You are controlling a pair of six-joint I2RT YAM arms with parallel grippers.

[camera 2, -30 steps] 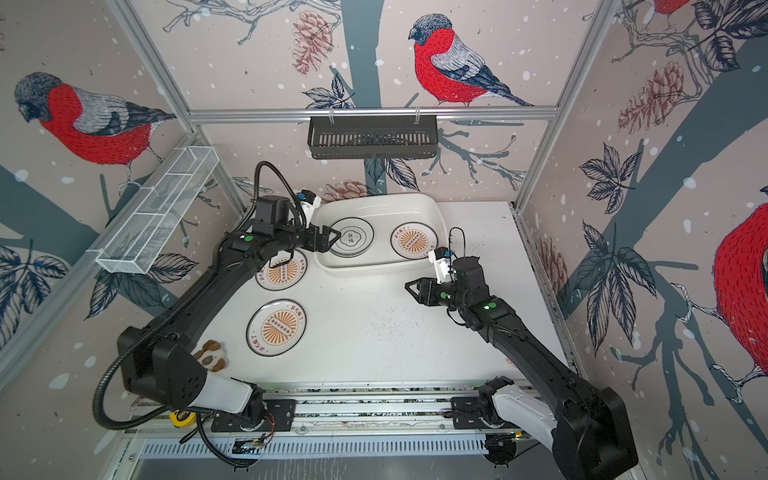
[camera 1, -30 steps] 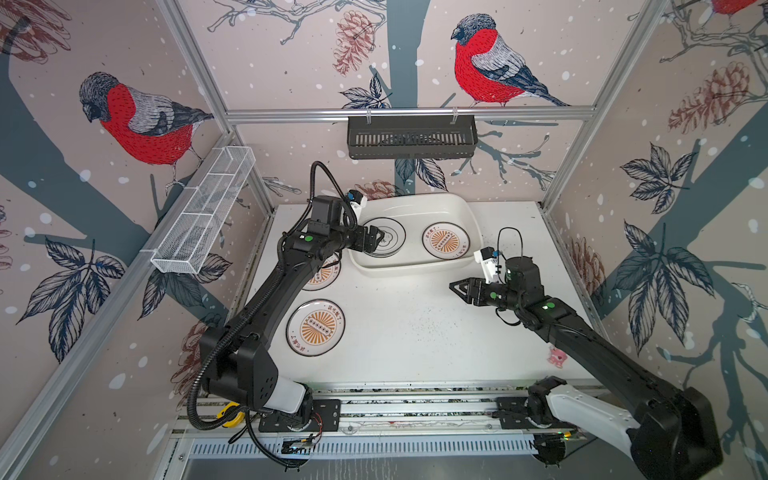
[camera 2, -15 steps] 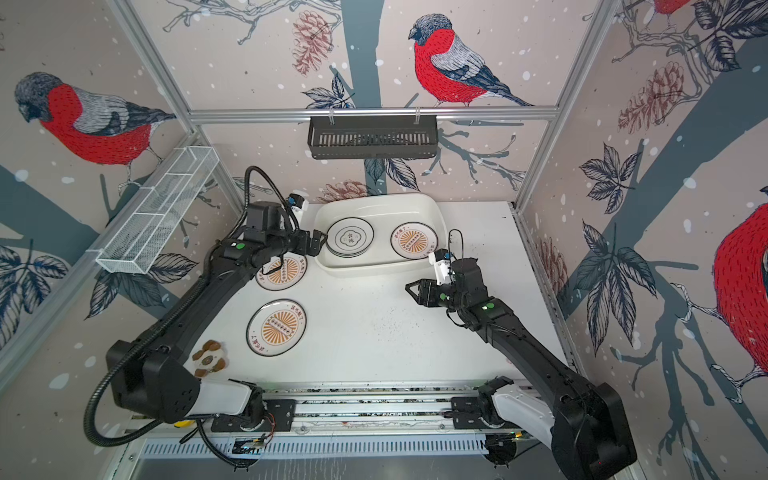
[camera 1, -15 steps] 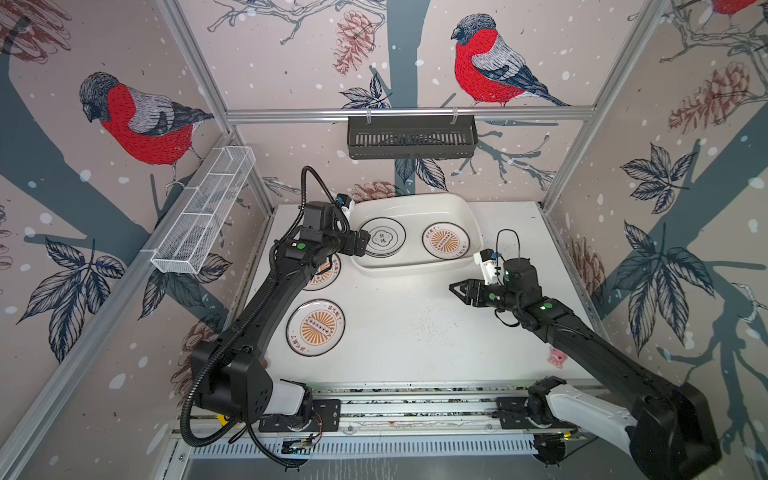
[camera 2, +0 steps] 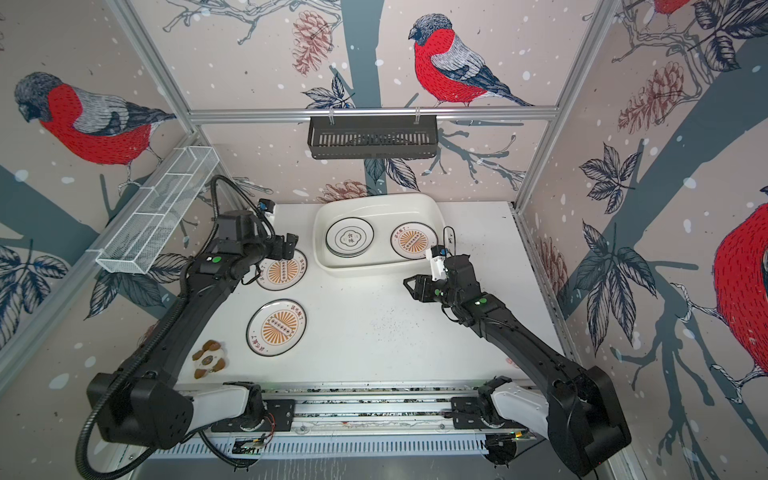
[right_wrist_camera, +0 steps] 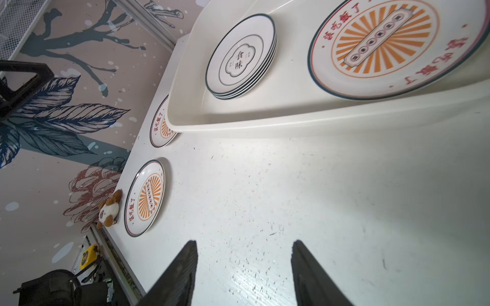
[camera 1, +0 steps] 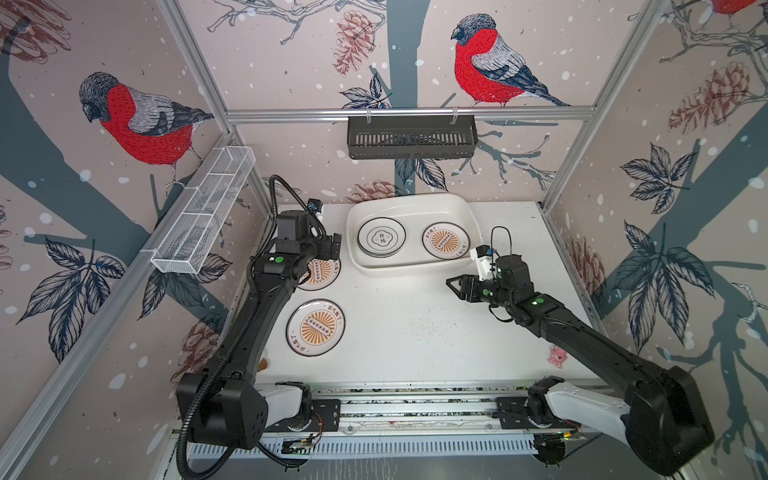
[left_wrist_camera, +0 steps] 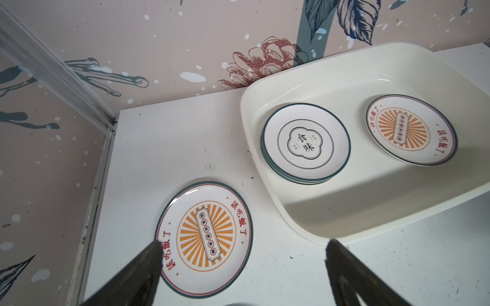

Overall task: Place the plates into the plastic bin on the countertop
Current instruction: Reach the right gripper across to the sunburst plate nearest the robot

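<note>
We find the left gripper (camera 1: 333,248) jaws wide, empty, over a plate (camera 1: 324,274) beside the plastic bin (camera 1: 411,270); right gripper (camera 1: 454,286) jaws parted, empty. A plush toy (camera 2: 210,359) sits near the nearer plate (camera 2: 276,327).

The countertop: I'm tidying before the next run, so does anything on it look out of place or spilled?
Two strays sit on the countertop: a small brown-and-white plush toy at the front left edge, and a small pink figure at the right edge. Dark specks scatter mid-surface; I cannot tell whether they are crumbs or marks.
</note>
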